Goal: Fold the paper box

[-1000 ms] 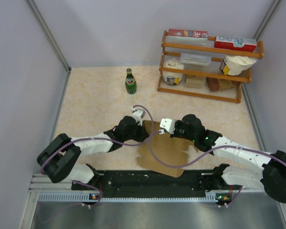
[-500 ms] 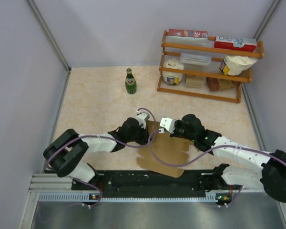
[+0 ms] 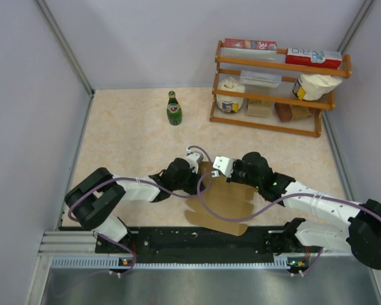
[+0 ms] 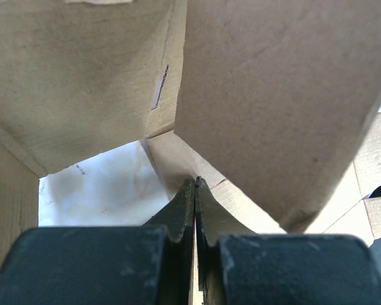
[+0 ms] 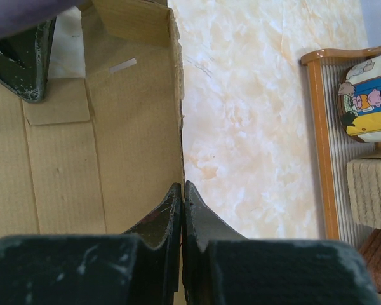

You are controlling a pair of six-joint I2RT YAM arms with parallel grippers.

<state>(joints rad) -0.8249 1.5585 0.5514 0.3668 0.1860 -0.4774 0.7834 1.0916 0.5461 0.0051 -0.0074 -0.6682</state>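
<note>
Top external view puts the box (image 3: 223, 204) on the table (image 3: 127, 140), nearer the arm bases than the bottle (image 3: 173, 109) and a little to its right. It is only partly raised: some panels stand while the rest lies flat.

Left wrist view shows your left tool (image 4: 195, 184) fully closed, with its tips pressing down on a low flap inside the box. Right wrist view shows your right tool (image 5: 182, 187) closed too, nipping the top edge of a side wall.

The right grip is shallow, so a sideways tug could slip the board out and let a panel drop back. If you pull hard with the right tool, the sheet may tear at a slot or crease off its score line. The purple cable (image 3: 209, 210) lies across the flat part and could drag a flap as you move.

Both arms reach low and forward, elbows splayed outward. Their forearms converge on the box edge closest to the bottle, and the wrists almost face each other.
</note>
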